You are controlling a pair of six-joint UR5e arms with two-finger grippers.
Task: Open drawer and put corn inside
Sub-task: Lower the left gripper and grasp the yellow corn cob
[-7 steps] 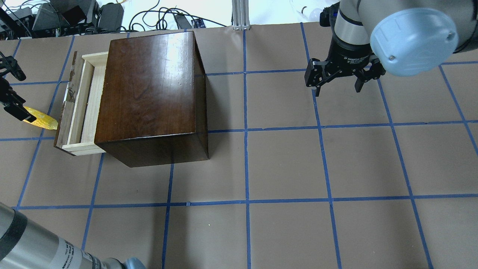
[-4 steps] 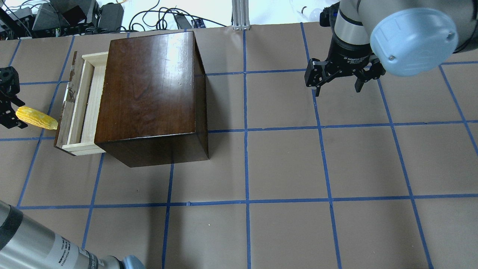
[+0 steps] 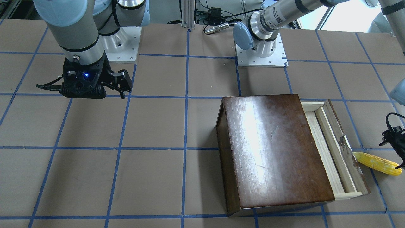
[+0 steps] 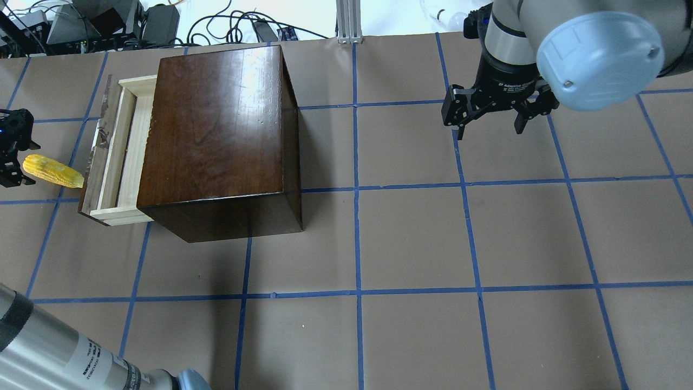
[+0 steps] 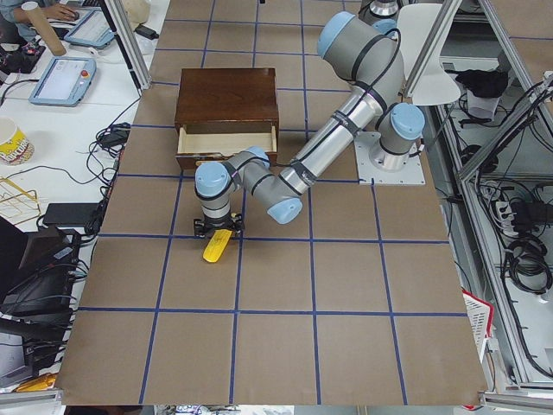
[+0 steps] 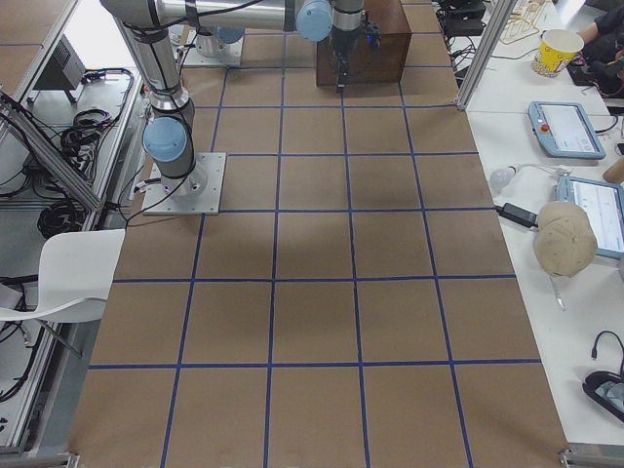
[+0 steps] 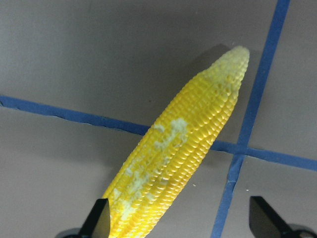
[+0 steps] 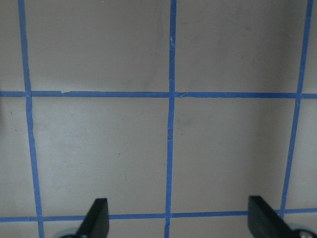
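Left of the box (image 4: 216, 124), the left gripper (image 7: 181, 220) hangs with fingers spread above the thick end of the corn (image 4: 52, 171). The corn lies on the table (image 4: 411, 238), its long axis crosswise to the drawer (image 4: 116, 151) front and its tip pointing at that front, just beside it. The drawer stands partly out of the box, showing bare pale wood. Well right of the box, the right gripper (image 4: 490, 127) hangs with its fingers apart.

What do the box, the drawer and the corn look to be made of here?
The box looks like wood, dark brown under glossy varnish: grain and lamp glare show on top. The drawer: pale, matte, unfinished-looking wood inside; its dark front panel is chipped to lighter patches. The corn: probably moulded plastic or rubber, going by even kernel rows and whitish worn patches.
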